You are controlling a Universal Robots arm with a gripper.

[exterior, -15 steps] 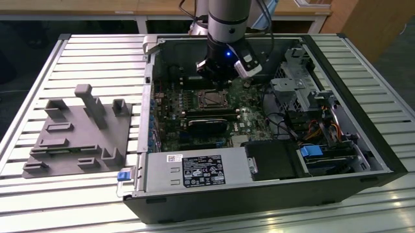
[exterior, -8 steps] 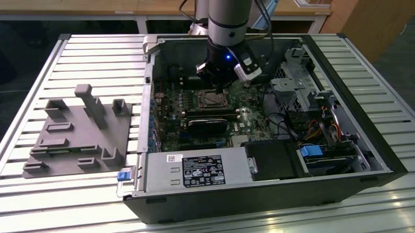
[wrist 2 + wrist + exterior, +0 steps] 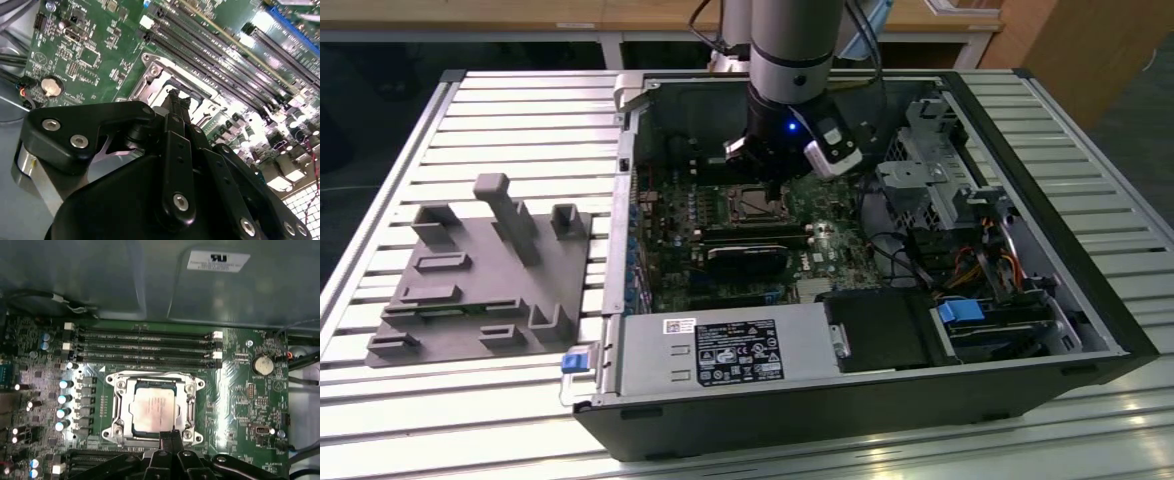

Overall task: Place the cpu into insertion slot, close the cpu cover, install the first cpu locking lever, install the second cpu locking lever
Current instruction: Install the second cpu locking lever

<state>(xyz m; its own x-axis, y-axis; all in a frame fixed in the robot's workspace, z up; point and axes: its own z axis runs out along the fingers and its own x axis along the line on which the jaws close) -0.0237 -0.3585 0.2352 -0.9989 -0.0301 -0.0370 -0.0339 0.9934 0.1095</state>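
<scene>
I see the open computer case (image 3: 1067, 330) lying on the slatted table (image 3: 480, 400), with my arm reaching down into it. The pincer (image 3: 170, 436) hangs just above the near edge of the socket; its fingertips look pressed together with nothing between them (though most of it sits under the camera, so I am not certain). The cpu (image 3: 152, 407) lies flat in its slot, pale metal top up, and the cpu cover (image 3: 191, 405) frames it, apparently lowered around it. I judge the chip light, rigid and fragile, best held by its edges. The case also holds the green board (image 3: 245, 410), empty memory slots (image 3: 145, 342) and a grey power supply box (image 3: 720, 352).
</scene>
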